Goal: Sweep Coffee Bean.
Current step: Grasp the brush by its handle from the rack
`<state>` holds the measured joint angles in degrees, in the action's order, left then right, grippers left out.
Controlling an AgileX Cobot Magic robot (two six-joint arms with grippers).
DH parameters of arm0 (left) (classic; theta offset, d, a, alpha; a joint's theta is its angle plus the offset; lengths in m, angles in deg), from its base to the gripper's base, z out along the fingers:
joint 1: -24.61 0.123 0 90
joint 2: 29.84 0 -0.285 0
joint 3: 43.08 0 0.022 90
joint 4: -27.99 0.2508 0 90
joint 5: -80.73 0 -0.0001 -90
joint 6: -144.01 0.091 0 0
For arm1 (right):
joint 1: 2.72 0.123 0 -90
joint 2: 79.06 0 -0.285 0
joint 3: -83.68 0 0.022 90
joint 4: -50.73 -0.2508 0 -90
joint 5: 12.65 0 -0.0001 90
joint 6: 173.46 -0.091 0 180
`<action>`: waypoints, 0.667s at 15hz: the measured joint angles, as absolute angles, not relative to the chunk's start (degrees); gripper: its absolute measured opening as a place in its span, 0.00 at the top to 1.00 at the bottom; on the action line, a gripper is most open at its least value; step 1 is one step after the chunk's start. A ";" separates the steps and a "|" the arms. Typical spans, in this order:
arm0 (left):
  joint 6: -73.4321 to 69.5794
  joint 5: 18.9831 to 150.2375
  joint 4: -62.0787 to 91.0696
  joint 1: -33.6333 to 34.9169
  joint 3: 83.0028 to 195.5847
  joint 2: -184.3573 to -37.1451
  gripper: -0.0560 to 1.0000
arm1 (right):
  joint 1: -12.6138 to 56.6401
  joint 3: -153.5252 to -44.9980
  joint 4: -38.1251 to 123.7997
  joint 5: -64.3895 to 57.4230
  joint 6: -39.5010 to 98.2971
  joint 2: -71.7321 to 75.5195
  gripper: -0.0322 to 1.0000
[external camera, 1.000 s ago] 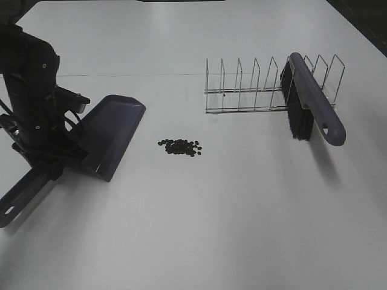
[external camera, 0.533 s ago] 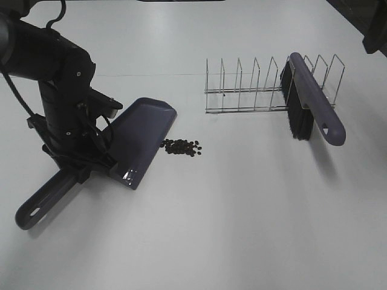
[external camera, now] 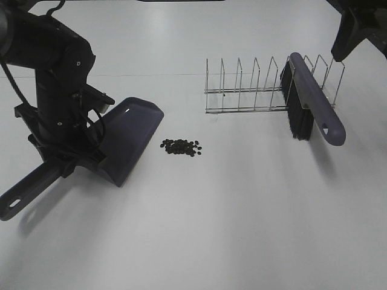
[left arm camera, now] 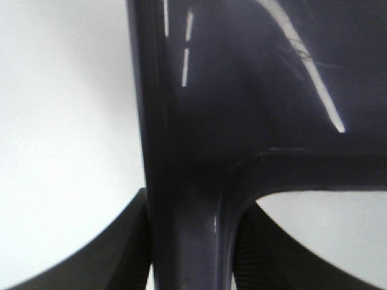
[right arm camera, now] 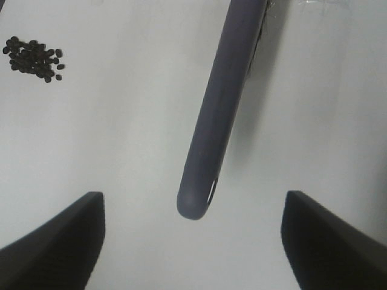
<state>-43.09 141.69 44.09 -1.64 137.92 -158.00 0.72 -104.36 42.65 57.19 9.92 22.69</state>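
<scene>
The coffee beans (external camera: 180, 147) lie in a small dark cluster on the white table and also show in the right wrist view (right arm camera: 33, 58). My left gripper (external camera: 66, 162) is shut on the handle of the dark purple dustpan (external camera: 130, 134), whose front edge rests a little left of the beans. In the left wrist view the handle (left arm camera: 190, 229) sits between my fingers (left arm camera: 121, 260). The purple brush (external camera: 311, 103) leans on the wire rack. My right gripper (right arm camera: 193, 241) is open and empty above the brush handle (right arm camera: 221, 115).
A wire dish rack (external camera: 254, 87) stands at the back right with the brush propped across it. The right arm (external camera: 357, 27) enters at the top right corner. The dustpan's long handle (external camera: 24, 196) reaches toward the table's front left.
The dustpan swung right toward the beans, then drew back a little to the left. The right arm has come into view at the top right, above the brush.
</scene>
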 joint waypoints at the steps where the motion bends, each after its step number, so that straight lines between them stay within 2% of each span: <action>1: -43.09 141.63 44.09 -0.95 137.97 -158.00 0.63 | 0.72 -106.19 42.48 57.19 9.92 24.30 0.29; 10: -40.34 135.85 36.82 -0.15 137.97 -158.00 0.63 | 0.72 -121.83 42.42 57.14 9.92 43.26 0.29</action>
<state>-40.34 135.85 36.82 -0.15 137.97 -158.00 0.72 -121.83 42.42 57.14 9.92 43.26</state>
